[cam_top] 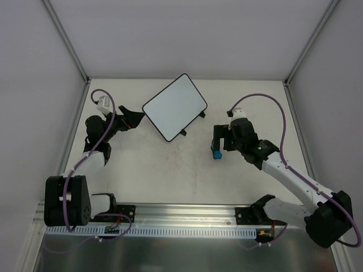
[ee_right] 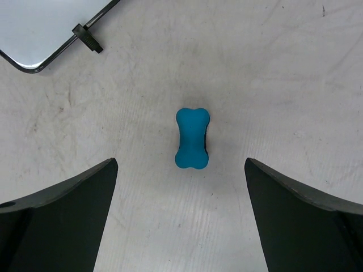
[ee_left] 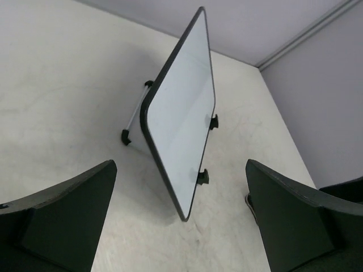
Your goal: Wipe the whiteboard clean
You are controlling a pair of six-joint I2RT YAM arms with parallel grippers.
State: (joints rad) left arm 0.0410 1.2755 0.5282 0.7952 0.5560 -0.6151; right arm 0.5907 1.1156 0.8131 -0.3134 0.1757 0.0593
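Note:
The whiteboard point(cam_top: 174, 106) is a white board in a thin black frame, propped at a tilt on small black feet at the back middle of the table. No marks show on its face. My left gripper point(cam_top: 138, 120) is open and empty just left of its near-left corner. In the left wrist view the whiteboard point(ee_left: 184, 122) stands at a slant ahead of my left gripper point(ee_left: 180, 165). A small blue eraser point(cam_top: 216, 153) lies on the table. My right gripper point(cam_top: 218, 143) hovers open above it. In the right wrist view the eraser point(ee_right: 192, 137) lies just ahead of my right gripper point(ee_right: 180, 164), untouched.
The pale table point(cam_top: 170, 175) is walled by grey panels with metal corner posts point(cam_top: 65, 39). A metal rail point(cam_top: 181, 218) carrying the arm bases runs along the near edge. A corner of the whiteboard point(ee_right: 34, 28) and one foot point(ee_right: 88, 38) show top left in the right wrist view.

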